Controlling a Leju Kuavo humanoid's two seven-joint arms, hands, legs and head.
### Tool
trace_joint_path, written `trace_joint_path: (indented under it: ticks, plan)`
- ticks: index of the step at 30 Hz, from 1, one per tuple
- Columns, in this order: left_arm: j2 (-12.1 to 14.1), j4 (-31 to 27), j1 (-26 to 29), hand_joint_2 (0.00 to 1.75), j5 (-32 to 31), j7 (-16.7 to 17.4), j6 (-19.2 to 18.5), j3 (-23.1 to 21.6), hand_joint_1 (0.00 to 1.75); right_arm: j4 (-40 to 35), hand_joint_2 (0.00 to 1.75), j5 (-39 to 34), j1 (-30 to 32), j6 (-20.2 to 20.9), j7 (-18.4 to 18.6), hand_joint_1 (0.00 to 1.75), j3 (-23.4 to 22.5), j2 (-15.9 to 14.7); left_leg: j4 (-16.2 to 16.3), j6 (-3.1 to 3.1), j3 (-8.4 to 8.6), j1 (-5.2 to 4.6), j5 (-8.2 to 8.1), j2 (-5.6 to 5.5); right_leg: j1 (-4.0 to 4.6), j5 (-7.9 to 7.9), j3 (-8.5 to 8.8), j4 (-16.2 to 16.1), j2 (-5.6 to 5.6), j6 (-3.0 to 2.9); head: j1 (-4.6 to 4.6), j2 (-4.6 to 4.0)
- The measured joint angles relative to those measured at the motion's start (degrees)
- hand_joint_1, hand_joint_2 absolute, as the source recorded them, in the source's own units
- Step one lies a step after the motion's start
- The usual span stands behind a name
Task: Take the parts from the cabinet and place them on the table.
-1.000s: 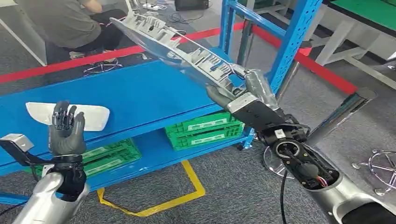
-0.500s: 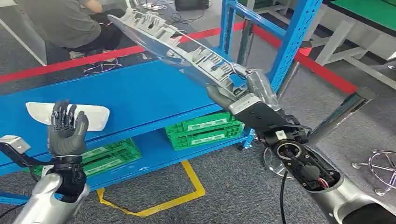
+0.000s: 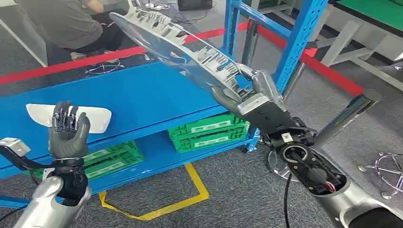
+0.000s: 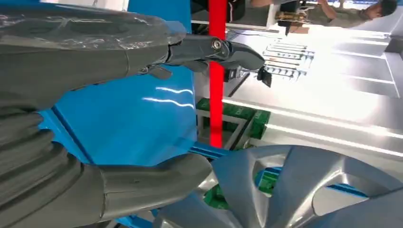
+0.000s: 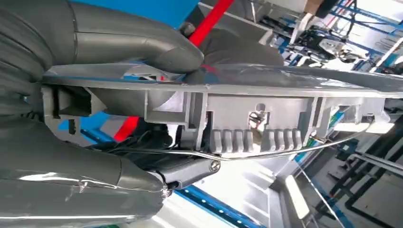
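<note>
Grey ribbed plastic made up the long part (image 3: 185,50) that the right robot hand (image 3: 247,95) gripped by one end, its thumb over one face and its darker fingers (image 5: 187,173) under the other; the part slanted up and away from that robot hand, well above the blue bench (image 3: 142,99), its far end reaching toward a seated person (image 3: 66,21) beyond a red barrier belt (image 3: 95,58); from the right wrist camera its underside showed clips, ribs and a thin wire running along it. The left robot hand (image 3: 66,130) stood upright over the near edge of the bench with its fingers apart and nothing in them, palm turned toward the bench; just beyond it a white oblong part (image 3: 95,116) lay flat on the blue top, partly hidden by the fingers. Below the bench top, green crates (image 3: 209,133) sat on a lower blue shelf, one stack at the right and another at the left; yellow tape (image 3: 197,187) marked a corner on the grey carpet in front. A blue upright post (image 3: 297,40) of the rack rose just behind the right robot hand. From the left wrist camera a silver spoked wheel cover (image 4: 294,190) showed near the thumb, apart from it.
</note>
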Motion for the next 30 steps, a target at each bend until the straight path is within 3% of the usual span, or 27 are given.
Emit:
trace_joint_path:
  ticks: [30]
  plan:
    - [0.0, -1.1, -0.2, 1.75, 0.0, 0.6, 2.0, 0.0, 0.0, 0.1, 1.75, -4.0, 0.2, 2.0, -0.7, 1.75, 0.0, 0.0, 0.2, 0.2, -0.12, -0.06, -0.14, 0.0, -0.13, 0.01, -0.02, 0.0, -0.01, 0.03, -0.02, 0.0]
